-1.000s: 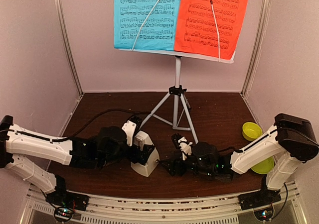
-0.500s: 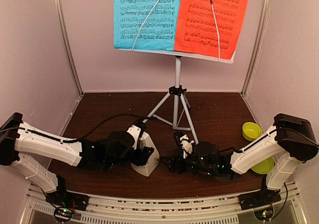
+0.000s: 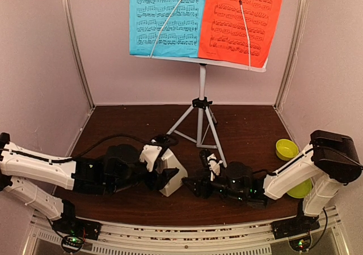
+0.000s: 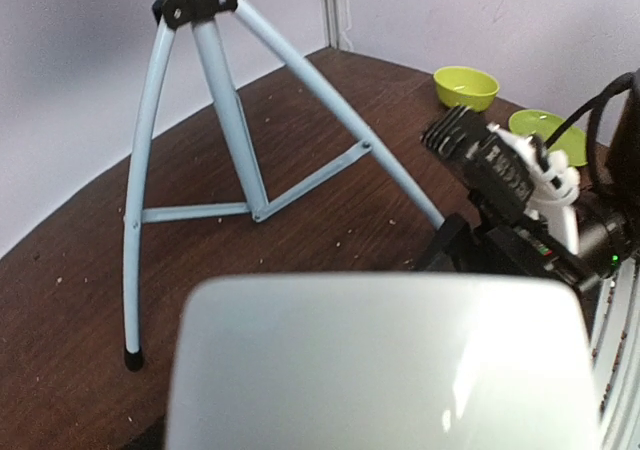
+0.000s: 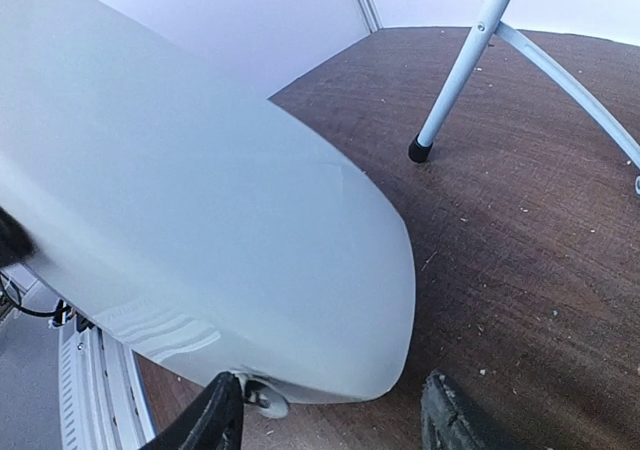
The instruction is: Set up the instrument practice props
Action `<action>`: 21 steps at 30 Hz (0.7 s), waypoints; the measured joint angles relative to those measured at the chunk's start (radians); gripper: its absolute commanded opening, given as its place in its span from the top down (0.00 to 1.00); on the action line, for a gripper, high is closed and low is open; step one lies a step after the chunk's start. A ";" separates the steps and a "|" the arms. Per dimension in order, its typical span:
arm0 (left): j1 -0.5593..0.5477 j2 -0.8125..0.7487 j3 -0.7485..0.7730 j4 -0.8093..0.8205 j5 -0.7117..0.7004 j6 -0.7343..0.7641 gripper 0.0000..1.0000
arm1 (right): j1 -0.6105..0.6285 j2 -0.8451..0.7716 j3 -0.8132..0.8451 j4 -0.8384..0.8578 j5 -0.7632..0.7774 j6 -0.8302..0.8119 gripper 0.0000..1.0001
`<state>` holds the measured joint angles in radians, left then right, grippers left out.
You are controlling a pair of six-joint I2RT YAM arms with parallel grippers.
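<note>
Metronome [image 3: 173, 167] held in L hand [image 3: 164, 179]

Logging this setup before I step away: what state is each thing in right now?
music stand: upright, tripod legs spread.
blue sheet: on the stand, under a wire clip.
red-orange sheet: on the stand, under a wire clip.
metronome: low between both pincers, tilt unclear.
left pincer: against the metronome, open or shut unclear.
right pincer: open.
yellow-green bowl: upright, empty.
yellow-green plate: lying flat.

Top view high, behind arm bases, facing far wall. Both wrist views low, close on metronome [image 4: 380, 360], share tripod legs [image 5: 470, 60].
</note>
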<state>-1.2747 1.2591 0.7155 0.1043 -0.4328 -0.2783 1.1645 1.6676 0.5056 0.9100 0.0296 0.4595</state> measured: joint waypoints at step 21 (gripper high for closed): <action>-0.098 -0.119 0.016 0.022 -0.038 0.307 0.77 | 0.011 -0.110 -0.005 0.025 -0.100 -0.023 0.42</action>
<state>-1.3724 1.1404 0.7311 0.1261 -0.4706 0.0288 1.1751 1.5578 0.5011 0.9352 -0.0708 0.4366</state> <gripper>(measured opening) 0.686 0.582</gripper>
